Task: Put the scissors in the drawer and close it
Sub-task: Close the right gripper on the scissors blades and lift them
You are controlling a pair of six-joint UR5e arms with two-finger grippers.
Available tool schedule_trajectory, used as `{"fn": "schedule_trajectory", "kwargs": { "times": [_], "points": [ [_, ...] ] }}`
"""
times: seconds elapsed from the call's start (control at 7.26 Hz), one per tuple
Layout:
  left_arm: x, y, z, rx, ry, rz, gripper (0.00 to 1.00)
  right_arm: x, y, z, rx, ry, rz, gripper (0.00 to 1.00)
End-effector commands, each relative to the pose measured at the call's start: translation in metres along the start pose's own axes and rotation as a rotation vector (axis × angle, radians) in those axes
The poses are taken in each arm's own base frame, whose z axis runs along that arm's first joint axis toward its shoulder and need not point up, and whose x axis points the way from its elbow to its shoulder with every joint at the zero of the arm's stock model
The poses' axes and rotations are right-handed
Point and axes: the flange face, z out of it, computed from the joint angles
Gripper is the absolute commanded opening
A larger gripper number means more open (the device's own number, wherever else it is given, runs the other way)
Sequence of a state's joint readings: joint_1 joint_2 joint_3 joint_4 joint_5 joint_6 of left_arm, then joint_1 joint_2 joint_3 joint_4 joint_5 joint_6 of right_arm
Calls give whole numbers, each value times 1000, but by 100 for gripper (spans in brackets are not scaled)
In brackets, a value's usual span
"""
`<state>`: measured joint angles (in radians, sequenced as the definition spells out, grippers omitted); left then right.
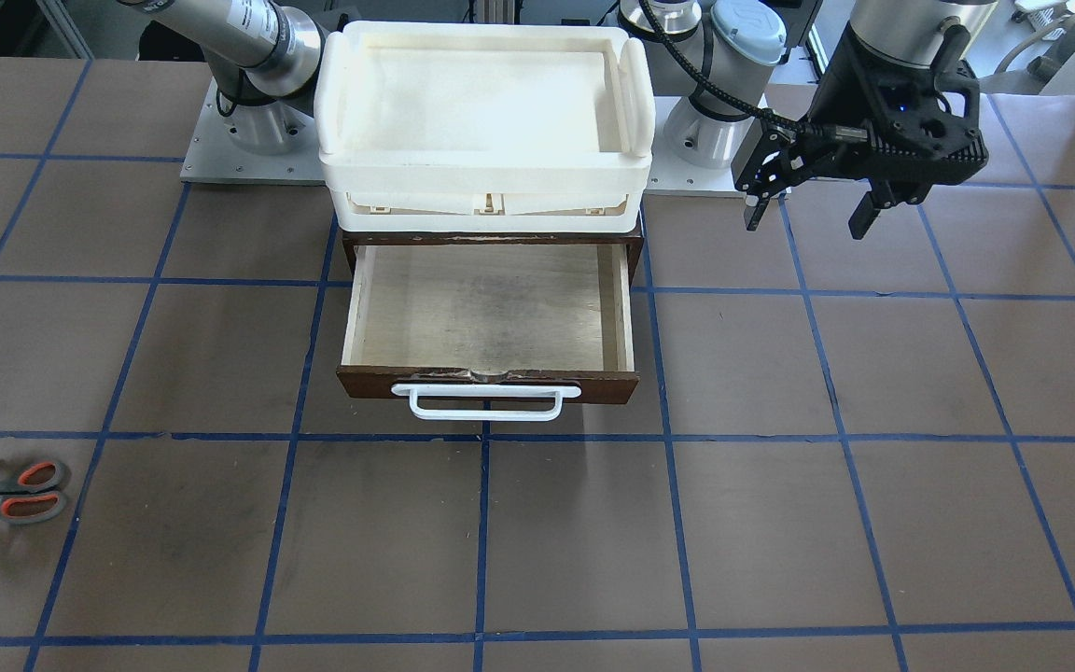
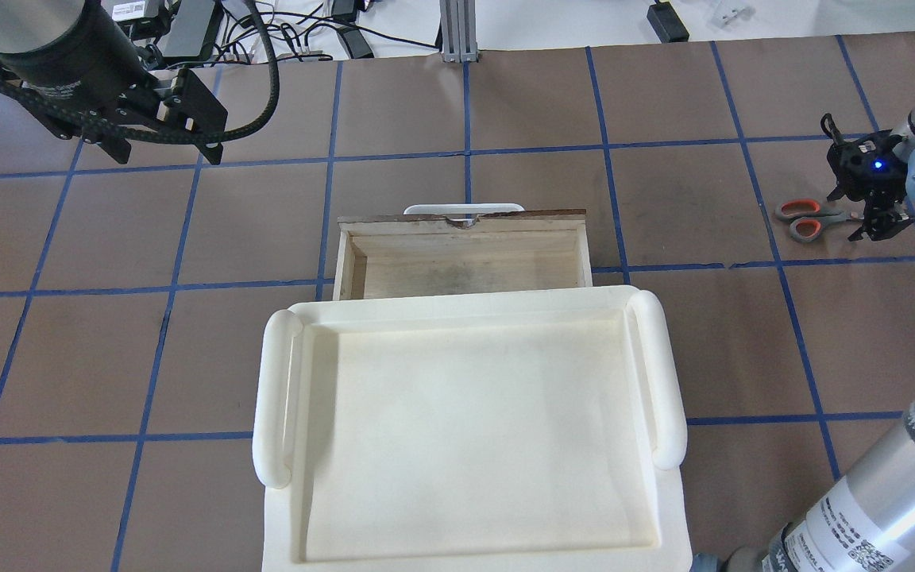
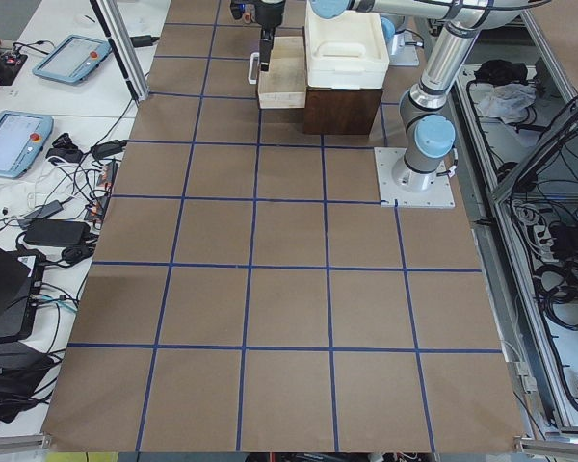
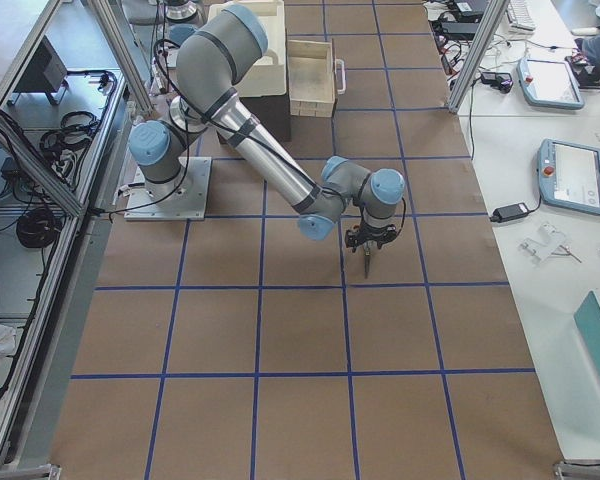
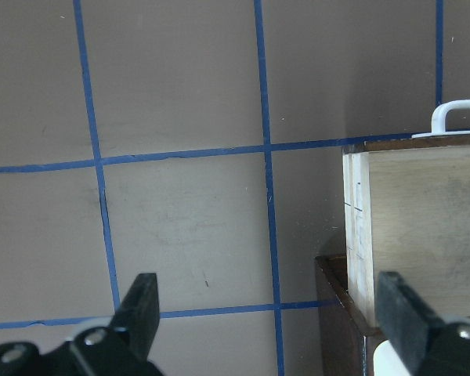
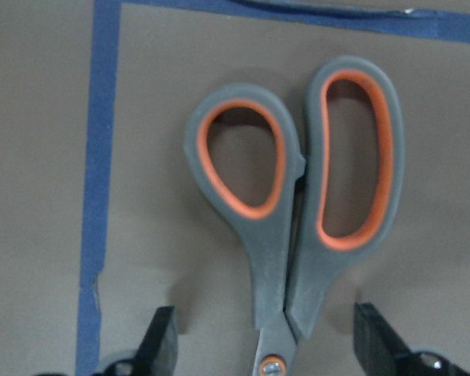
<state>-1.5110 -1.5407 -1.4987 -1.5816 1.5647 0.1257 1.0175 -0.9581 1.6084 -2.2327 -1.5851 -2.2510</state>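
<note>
You'll find the scissors (image 1: 20,490) lying flat on the brown table (image 1: 780,523), well apart from the drawer (image 1: 486,313), out toward the table end on the robot's right and a little nearer your long edge than the drawer front is. They are closed, with grey plastic handles lined orange-red inside the loops. One loop is small and rounded, the other long and narrow, and the two touch side by side where the handles narrow toward a small metal pivot screw. The loops point back toward the drawer and the dark blades run away from it, under the right gripper (image 6: 266,343). A blue tape line passes just beside the smaller loop. The right gripper is down low over them, jaws spread. Its fingers (image 6: 163,341) stand either side of the pivot with bare table showing between each finger and the scissors, so it grips nothing. The drawer is pulled out toward you from the small dark brown cabinet (image 3: 342,111), showing pale plywood walls and floor, a dark brown front chipped at the middle of its top edge, and a white bar handle (image 1: 486,403). A white plastic tray (image 1: 486,173) sits on top of the cabinet. The left gripper (image 1: 806,222) hangs above the table beside the cabinet, about midway between the long edges, jaws wide apart and holding nothing
</note>
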Motion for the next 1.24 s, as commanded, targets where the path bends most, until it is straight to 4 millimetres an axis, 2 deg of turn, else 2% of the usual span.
{"fn": "schedule_trajectory", "kwargs": {
  "times": [0.0,0.41,1.1],
  "points": [
    [0,0,0,1,0,0,100,-4,-1,5,4,-12,9,72],
    [0,0,0,1,0,0,100,-5,-2,5,6,-16,31,62],
    [0,2,1,-1,0,0,100,-1,-8,-1,2,-5,44,64]
  ]
}}
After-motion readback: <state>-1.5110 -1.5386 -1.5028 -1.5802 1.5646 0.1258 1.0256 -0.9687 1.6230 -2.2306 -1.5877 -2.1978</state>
